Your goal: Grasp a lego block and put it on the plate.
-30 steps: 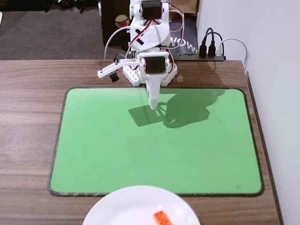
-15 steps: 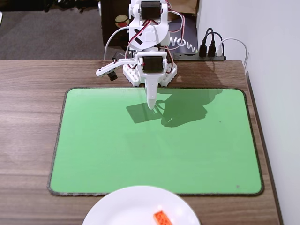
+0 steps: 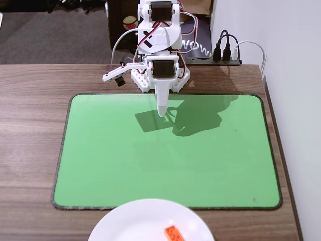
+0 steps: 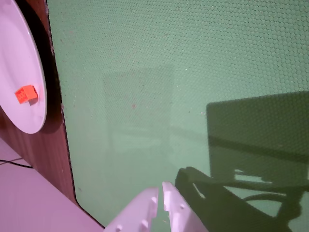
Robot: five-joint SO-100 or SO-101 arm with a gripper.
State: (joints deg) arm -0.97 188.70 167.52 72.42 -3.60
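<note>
"WOW" on dark box (image 3: 193, 45)

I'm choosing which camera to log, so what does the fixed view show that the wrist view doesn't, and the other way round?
Only the fixed view shows the white arm's body, the black power strip and the whole green rectangular mat. Only the wrist view shows the end effector close up, tips nearly together. Both show the small orange plastic lego block lying on the white round glossy plate.
</note>
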